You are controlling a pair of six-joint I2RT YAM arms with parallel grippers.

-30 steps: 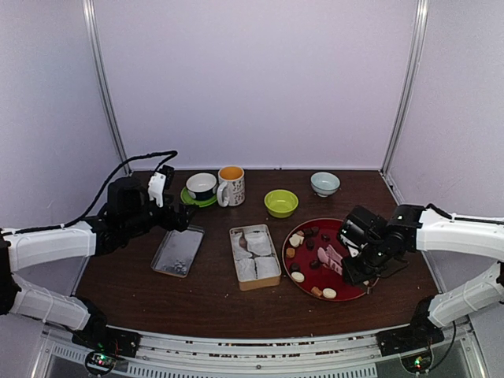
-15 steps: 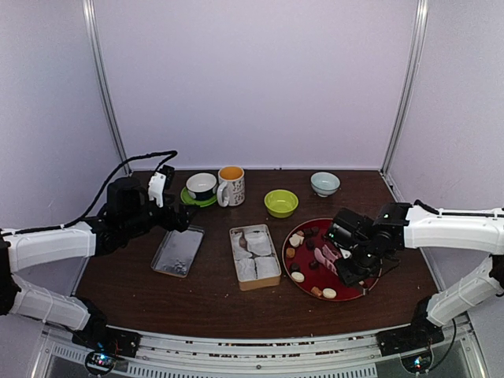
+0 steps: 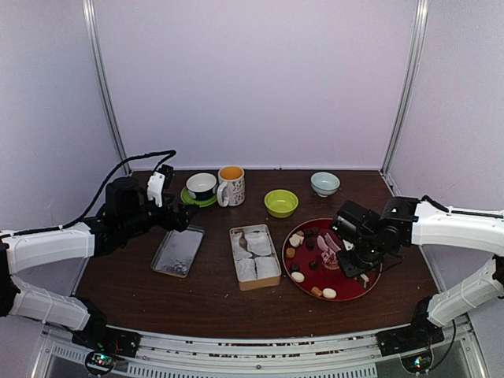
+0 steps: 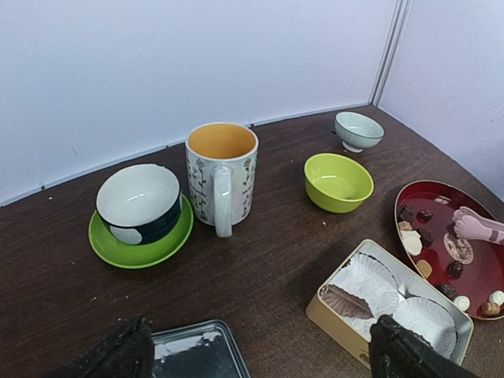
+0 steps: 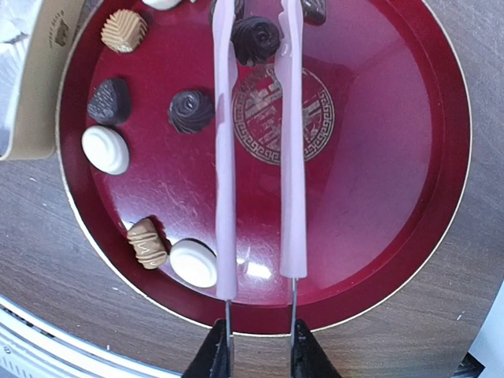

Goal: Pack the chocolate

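Note:
The chocolates lie on a round red plate (image 3: pixel 352 280), also in the right wrist view (image 5: pixel 378 157): dark ones (image 5: pixel 190 110), white ones (image 5: pixel 105 150) and tan ones (image 5: pixel 147 242). My right gripper (image 3: pixel 329 246) holds long pink tongs (image 5: pixel 224 157) over the plate's middle, with a dark swirled chocolate (image 5: pixel 256 39) between their arms. The tan tin (image 3: pixel 234 253), lined with white paper cups, stands just left of the plate. My left gripper (image 3: pixel 175 220) is open and empty, hovering by the metal lid (image 3: pixel 178 250).
At the back stand a cup on a green saucer (image 3: pixel 201 187), a flowered mug (image 3: pixel 231 185), a lime bowl (image 3: pixel 281 202) and a pale bowl (image 3: pixel 325 183). Frame posts and white walls close in the sides.
My right gripper has moved only slightly over the plate. The left arm has not moved.

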